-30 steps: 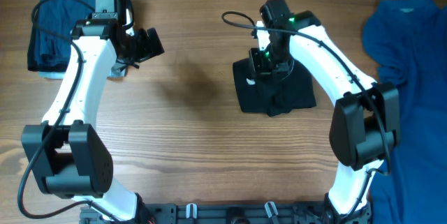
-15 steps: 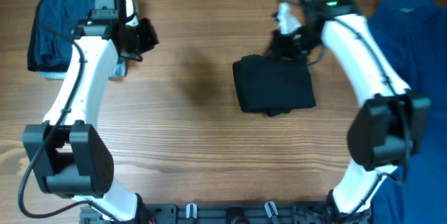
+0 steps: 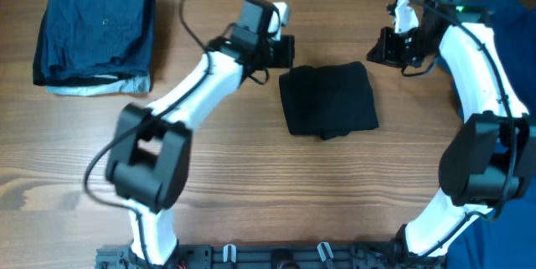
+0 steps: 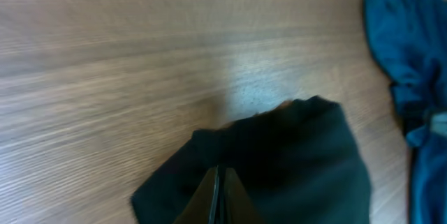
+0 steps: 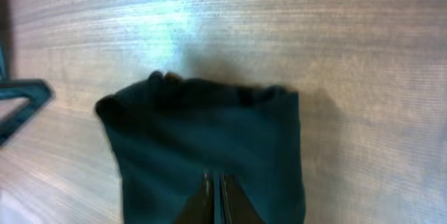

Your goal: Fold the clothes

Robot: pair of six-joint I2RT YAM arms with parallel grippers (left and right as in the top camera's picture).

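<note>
The black shirt (image 3: 327, 100) lies folded into a small rectangle in the middle of the table. It also shows in the left wrist view (image 4: 293, 154) and the right wrist view (image 5: 209, 140). My left gripper (image 3: 288, 51) is shut and hovers just beyond the shirt's far left corner, holding nothing. My right gripper (image 3: 378, 50) is shut and empty too, off the far right corner. In each wrist view the closed fingertips (image 4: 221, 182) (image 5: 215, 190) point over the black fabric without pinching it.
A folded navy stack (image 3: 94, 34) sits at the far left corner of the table. A loose bright blue shirt (image 3: 502, 26) spreads along the right edge and shows in the left wrist view (image 4: 405, 56). Bare wood surrounds the black shirt.
My left arm swung from the navy stack over to the black shirt and its gripper shut. My right gripper lifted off the black shirt and moved to the far right, closing fully.
</note>
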